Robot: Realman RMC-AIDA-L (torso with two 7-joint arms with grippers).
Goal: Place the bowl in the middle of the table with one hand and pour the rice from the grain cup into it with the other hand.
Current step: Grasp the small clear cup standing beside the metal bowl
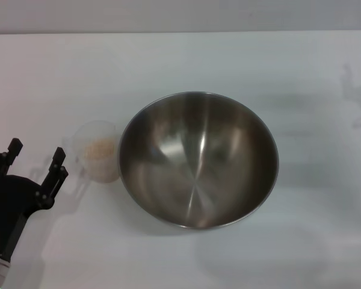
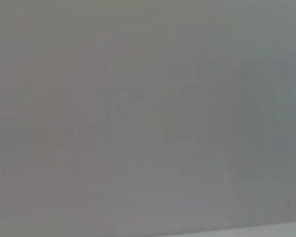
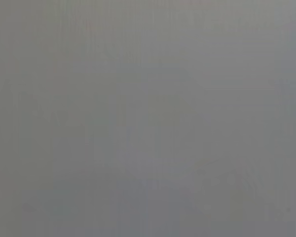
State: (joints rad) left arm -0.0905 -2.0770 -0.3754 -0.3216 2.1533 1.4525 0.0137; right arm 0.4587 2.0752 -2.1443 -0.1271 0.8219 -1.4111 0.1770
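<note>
The big shiny stainless-steel mixing bowl (image 1: 198, 159) sits pretty much mid-tabletop (image 1: 301, 72), open side up and empty, so the placing half looks done to me. The small frosted clear plastic grain cup (image 1: 99, 150) stands upright right against its left rim, pale rice (image 1: 100, 150) inside. The black two-fingered left end effector (image 1: 36, 158) hovers just left of the cup, fingers spread, probably lining up a grab. Right arm isn't visible.
</note>
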